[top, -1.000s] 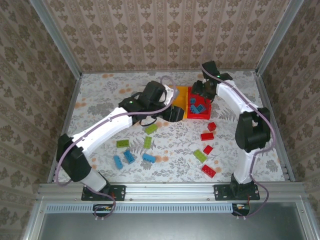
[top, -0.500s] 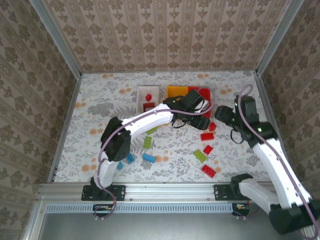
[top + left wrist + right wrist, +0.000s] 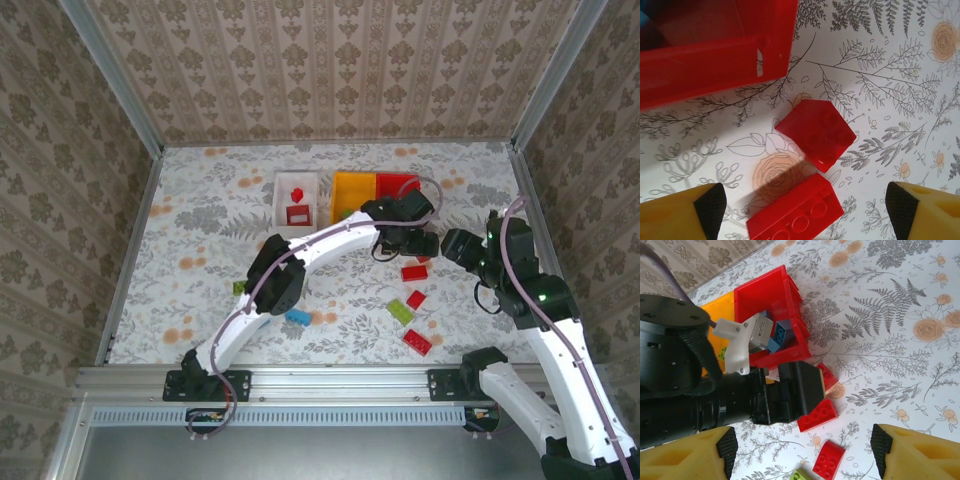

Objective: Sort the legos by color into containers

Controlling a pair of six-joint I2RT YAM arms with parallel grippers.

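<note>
A smooth-faced red brick [image 3: 815, 134] and a studded red brick [image 3: 796, 212] lay on the desk [image 3: 900, 75] just beside a corner of the red bin [image 3: 715, 65], their corners close together. The left gripper [image 3: 805, 210] hung above them with its fingers [image 3: 710, 207] spread wide and nothing held. Inside the red bin lay several blue bricks [image 3: 784, 335]. In the overhead view the red bin stood at the far side of the desk, touching the orange-yellow bin [image 3: 350, 188]. The white bin [image 3: 278, 200] stood just left of those, a little apart, with two red pieces [image 3: 297, 213] in it. Nearer the arms, other red bricks [image 3: 418, 342], a green brick [image 3: 400, 312] and some blue bricks [image 3: 297, 316] lay scattered on the desk. The right gripper [image 3: 804, 447] hovered beside the left arm's wrist [image 3: 740, 400], its fingers likewise wide apart and empty, above a loose red brick [image 3: 828, 458].
</note>
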